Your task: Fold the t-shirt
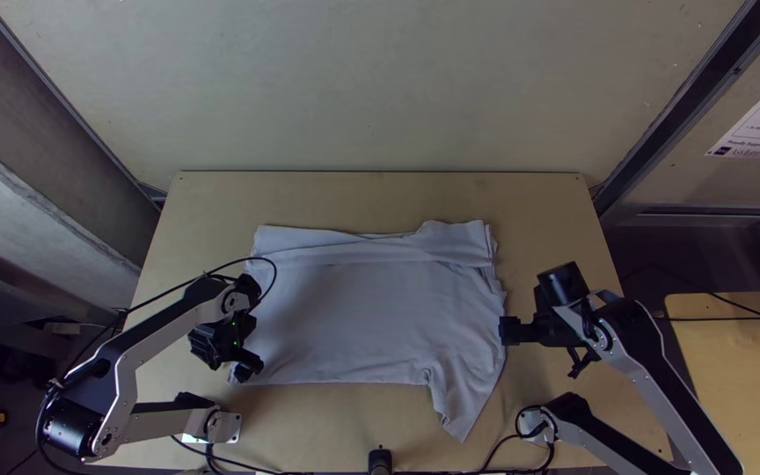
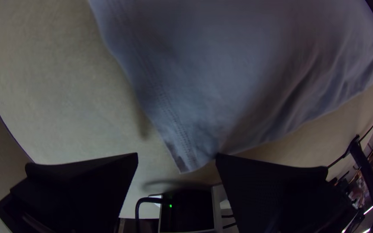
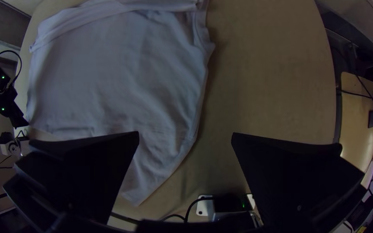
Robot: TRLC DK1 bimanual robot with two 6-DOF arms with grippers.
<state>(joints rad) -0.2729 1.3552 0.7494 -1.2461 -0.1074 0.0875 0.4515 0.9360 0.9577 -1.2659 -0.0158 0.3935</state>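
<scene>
At left, the left arm's end effector (image 1: pixel 252 362) stands open at the near left corner (image 2: pixel 188 159) of a pale T-shirt (image 1: pixel 354 308), the fabric's tip lying between its parted fingers — close enough, it seems, that a grip there calls for little more than a slight advance and closing. The garment is spread across the middle of the wooden tabletop (image 1: pixel 538 211), its long axis running left to right, a band turned over along the far edge. At right, the other end effector (image 1: pixel 505 331), also open, is by the right edge, with a loose flap (image 1: pixel 461 400) angled toward the near side. The left arm is the nearer to that left corner — the right arm, likely, to the flap.
</scene>
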